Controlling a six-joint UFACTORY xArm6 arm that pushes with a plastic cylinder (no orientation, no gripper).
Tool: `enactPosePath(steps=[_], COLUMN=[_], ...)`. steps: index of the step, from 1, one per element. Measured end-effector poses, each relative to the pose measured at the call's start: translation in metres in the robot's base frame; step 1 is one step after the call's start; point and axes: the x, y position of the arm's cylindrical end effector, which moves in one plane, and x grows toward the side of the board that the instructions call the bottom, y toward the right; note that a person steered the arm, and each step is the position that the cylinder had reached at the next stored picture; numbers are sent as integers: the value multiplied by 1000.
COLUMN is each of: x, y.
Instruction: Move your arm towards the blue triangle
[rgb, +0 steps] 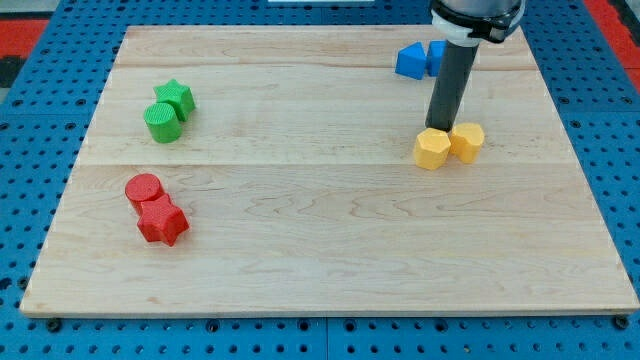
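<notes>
A blue triangle (410, 62) lies near the board's top right, with a second blue block (437, 56) touching its right side and partly hidden behind my rod. My tip (440, 128) stands below them, just above and between two yellow blocks: a yellow hexagon (432, 149) and a yellow block (466, 141) to its right. The tip looks to touch the yellow pair. The blue triangle is a short way toward the view's top and slightly left of the tip.
A green star (175, 97) and a green cylinder (163, 122) sit together at the upper left. A red cylinder (144, 189) and a red star (163, 222) sit together at the lower left. The wooden board (320, 250) lies on a blue pegboard.
</notes>
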Motion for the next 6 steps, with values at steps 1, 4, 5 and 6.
enactPosePath(steps=[1,4,5,6], x=[0,0,-4,-21], y=[0,-2,-1,14])
